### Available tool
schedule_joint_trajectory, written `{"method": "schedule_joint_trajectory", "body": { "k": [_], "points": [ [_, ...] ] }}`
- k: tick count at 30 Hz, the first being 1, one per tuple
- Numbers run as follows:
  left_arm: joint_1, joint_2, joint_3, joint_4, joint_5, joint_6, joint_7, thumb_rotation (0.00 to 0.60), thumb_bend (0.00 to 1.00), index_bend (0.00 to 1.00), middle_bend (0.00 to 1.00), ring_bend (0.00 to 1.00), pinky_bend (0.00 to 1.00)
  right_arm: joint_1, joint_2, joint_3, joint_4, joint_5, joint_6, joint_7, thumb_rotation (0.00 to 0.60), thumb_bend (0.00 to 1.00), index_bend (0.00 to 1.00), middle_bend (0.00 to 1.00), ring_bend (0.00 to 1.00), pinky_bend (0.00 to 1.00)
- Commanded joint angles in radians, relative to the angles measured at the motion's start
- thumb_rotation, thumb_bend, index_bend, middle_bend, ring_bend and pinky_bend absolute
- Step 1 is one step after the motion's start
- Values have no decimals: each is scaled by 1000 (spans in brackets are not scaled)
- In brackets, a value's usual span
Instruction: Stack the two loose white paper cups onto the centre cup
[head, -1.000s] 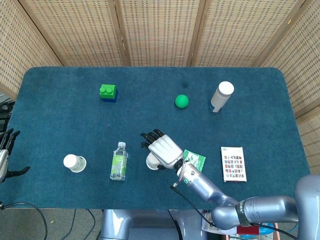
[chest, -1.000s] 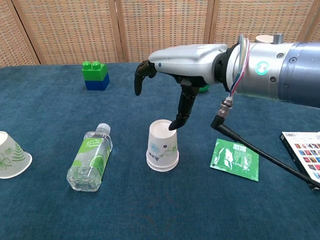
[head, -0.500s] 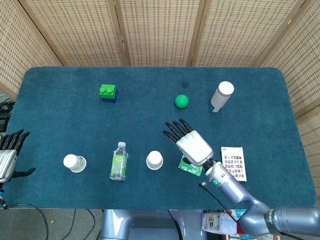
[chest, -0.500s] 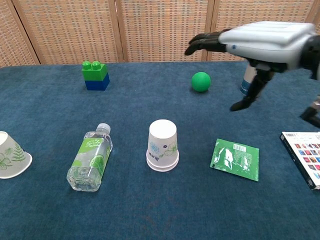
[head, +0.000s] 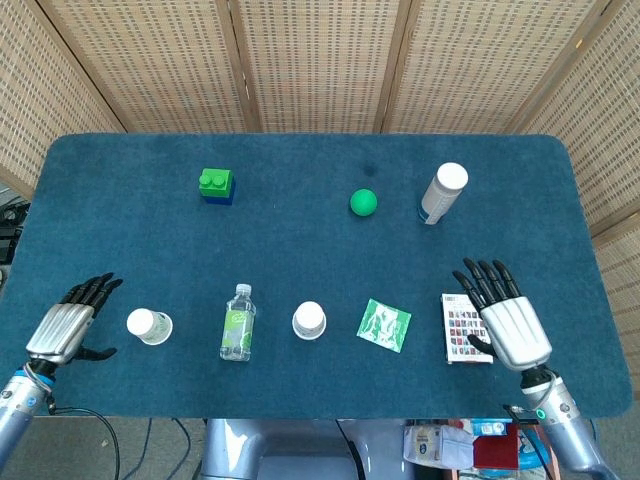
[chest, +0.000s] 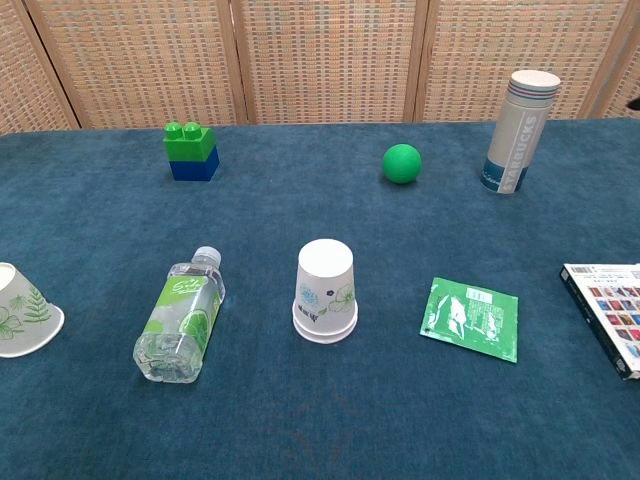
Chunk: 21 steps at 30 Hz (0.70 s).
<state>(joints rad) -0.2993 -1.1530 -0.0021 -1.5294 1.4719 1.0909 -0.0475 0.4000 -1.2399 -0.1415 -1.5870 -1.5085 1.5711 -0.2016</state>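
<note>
The centre white paper cup (head: 309, 320) (chest: 326, 290) stands upside down near the table's front middle; its base shows a doubled rim. A second white cup (head: 150, 325) (chest: 26, 312) with a leaf print stands upside down at the front left. My left hand (head: 68, 325) hovers just left of that cup, fingers spread and holding nothing. At the front right, my right hand (head: 505, 318) is spread and holds nothing, beside the card box (head: 466, 327). Only a right fingertip shows in the chest view.
A water bottle (head: 238, 322) lies between the two cups. A green sachet (head: 384, 325) lies right of the centre cup. Further back are a green-and-blue block (head: 216, 185), a green ball (head: 363, 202) and a tall lidded tumbler (head: 442, 193).
My right hand has left the centre cup and drawn back to the front right by the card box. My left hand has come in from the left edge toward the left cup.
</note>
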Motion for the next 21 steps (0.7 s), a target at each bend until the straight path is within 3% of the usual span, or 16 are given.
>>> {"method": "schedule_joint_trajectory", "body": {
  "k": [1,6,13,21],
  "points": [
    [-22,-32,10,33,20,-17,0,600,152,0,15,42,126,-55,-25,4,53,-38,44,64,600,0,77,0,0,0],
    [-30,-62,1,47,-9,-20,46,600,152,8,90,126,174,-90,-27,29,81,-53,67,113,600,0,77,0,0,0],
    [-47,-100,-6,71,-32,-37,78,600,152,189,258,278,270,-117,-15,57,88,-50,53,138,600,0,77,0,0,0],
    [-57,-156,0,113,-16,-27,71,600,154,247,300,319,305,-133,-4,83,83,-66,46,151,600,0,77,0,0,0]
  ]
}}
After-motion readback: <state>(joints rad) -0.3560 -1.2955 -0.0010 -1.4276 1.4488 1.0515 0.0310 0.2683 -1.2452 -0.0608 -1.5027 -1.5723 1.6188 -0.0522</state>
